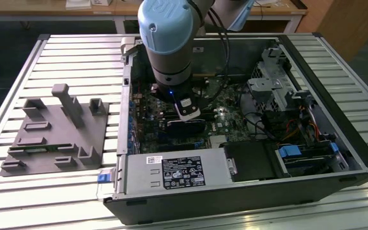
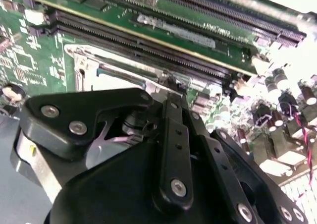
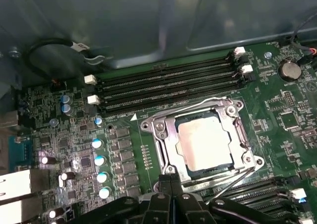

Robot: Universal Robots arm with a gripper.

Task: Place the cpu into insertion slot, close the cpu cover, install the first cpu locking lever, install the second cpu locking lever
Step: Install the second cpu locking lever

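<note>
In the first wrist view the cpu [image 3: 205, 143], a pale square chip, lies in the insertion slot [image 3: 161, 135]. The cpu cover [image 3: 241, 140], a silver frame, lies flat around it. One wire locking lever [image 3: 183, 111] runs along the socket's side by the memory slots. A second wire lever [image 3: 238, 180] slants up from the opposite corner. My gripper [image 3: 172, 183] is shut, fingertips together at the socket's edge, with nothing seen between them. In the second wrist view the black gripper body [image 2: 168, 149] hides most of the socket frame [image 2: 81, 60]. In the exterior view the gripper [image 1: 185, 122] reaches down into the open computer case [image 1: 356, 158].
Long black memory slots [image 3: 168, 83] run beside the socket, with capacitors [image 3: 99, 159] on another side. A power supply box [image 1: 174, 172] and drive bays [image 1: 299, 158] fill the near side of the case. A grey fixture block [image 1: 56, 134] stands on the slatted table at the exterior view's left.
</note>
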